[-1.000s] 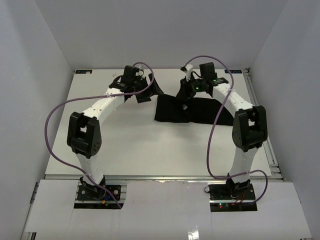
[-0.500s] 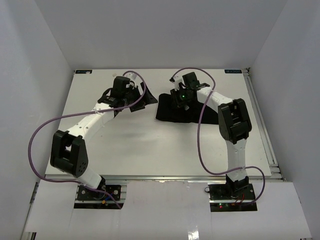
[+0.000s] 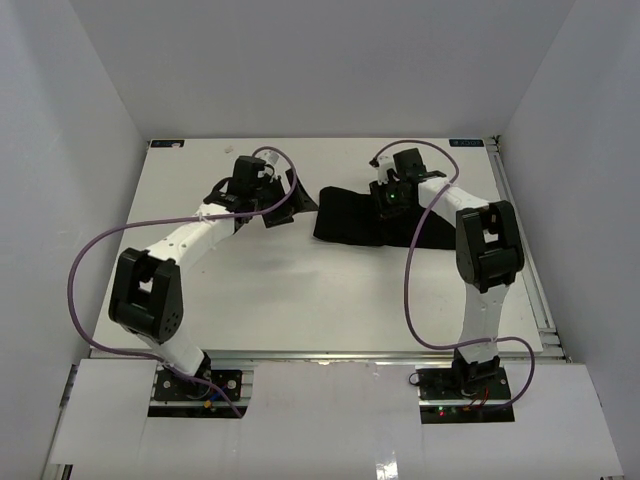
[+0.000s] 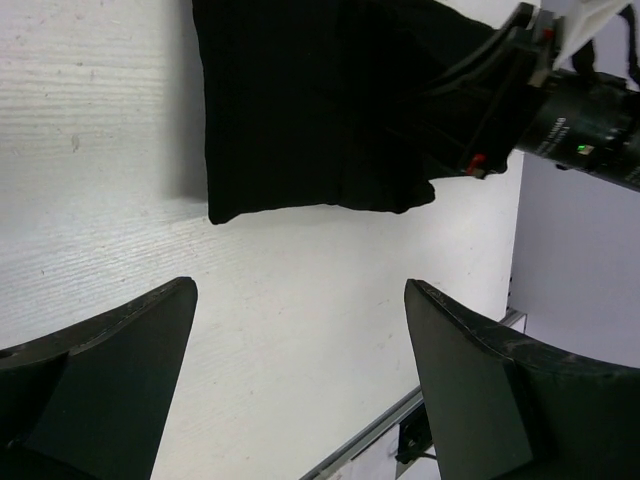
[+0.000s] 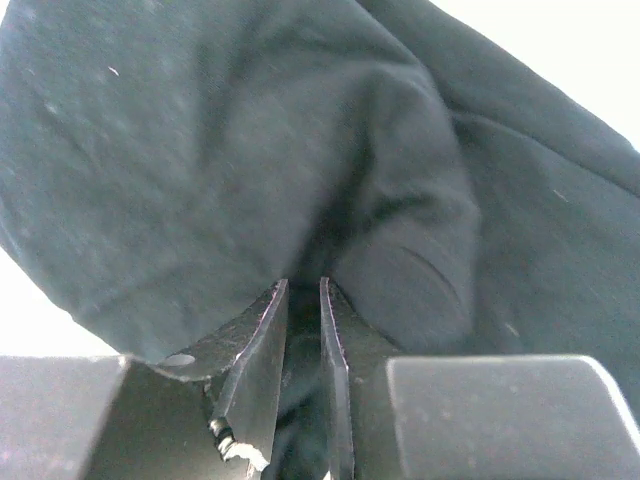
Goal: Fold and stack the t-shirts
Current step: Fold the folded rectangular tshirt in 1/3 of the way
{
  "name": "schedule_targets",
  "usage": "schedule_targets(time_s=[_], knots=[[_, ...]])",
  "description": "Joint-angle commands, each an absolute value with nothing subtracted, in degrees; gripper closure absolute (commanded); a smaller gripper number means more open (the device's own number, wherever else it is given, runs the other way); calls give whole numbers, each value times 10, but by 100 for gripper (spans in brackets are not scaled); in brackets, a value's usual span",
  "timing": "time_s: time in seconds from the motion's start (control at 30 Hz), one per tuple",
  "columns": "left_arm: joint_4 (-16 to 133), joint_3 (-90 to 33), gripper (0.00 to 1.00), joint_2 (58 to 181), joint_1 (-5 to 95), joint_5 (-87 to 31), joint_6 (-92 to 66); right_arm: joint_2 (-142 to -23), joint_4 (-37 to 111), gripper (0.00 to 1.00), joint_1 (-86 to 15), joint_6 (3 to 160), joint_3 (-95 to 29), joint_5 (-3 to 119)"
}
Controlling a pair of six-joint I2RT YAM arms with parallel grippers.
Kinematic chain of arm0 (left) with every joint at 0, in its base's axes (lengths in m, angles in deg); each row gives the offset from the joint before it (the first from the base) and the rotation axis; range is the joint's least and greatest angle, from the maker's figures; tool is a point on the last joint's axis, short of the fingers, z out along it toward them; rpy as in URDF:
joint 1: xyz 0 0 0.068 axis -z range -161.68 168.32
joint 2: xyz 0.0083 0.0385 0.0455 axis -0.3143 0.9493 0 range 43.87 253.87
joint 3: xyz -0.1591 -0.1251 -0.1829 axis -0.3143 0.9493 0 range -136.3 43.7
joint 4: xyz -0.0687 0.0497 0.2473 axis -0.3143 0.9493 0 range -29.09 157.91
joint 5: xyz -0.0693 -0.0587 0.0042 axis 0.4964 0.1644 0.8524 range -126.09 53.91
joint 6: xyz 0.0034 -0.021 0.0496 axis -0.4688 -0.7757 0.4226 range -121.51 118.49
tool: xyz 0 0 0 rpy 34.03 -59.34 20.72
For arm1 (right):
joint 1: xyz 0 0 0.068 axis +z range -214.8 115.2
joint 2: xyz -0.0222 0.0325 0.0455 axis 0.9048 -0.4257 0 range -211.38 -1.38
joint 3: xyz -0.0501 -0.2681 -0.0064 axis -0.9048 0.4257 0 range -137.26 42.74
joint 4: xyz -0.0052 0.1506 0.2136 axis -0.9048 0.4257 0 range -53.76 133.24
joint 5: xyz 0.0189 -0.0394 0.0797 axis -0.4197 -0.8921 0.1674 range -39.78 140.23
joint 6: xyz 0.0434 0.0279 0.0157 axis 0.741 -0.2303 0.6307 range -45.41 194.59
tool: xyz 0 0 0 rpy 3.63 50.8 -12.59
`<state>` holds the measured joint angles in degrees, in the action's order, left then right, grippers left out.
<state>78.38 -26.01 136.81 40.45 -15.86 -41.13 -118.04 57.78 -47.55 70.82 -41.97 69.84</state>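
Right tool [image 5: 302, 288] nearly closed, pinching a fold of the t-shirt [image 3: 345, 218]. Left tool [image 4: 300, 290] wide open and empty, t-shirt flat on desk [image 3: 300, 290] just ahead. Light, limp, drapes; take hem corners.

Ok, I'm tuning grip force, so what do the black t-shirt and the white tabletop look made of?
The black short-sleeved t-shirt looks like soft matte knit fabric, probably cotton: it drapes in rounded folds with lint specks. The white tabletop looks like painted or laminated board, matte, with a faint linear grain.
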Motion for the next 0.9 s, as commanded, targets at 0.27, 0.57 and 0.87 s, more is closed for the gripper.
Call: schedule_targets(time_s=[0.27,0.57,0.87], knots=[[750,-299,4,1419,404,-108,-390,-1139,580,74,-555,688,-412,689],[744,-383,18,1485,426,-53,-328,-1091,576,70,-558,596,-424,936],[736,-403,23,1543,448,-32,-314,-1180,573,71,-518,693,-510,937]])
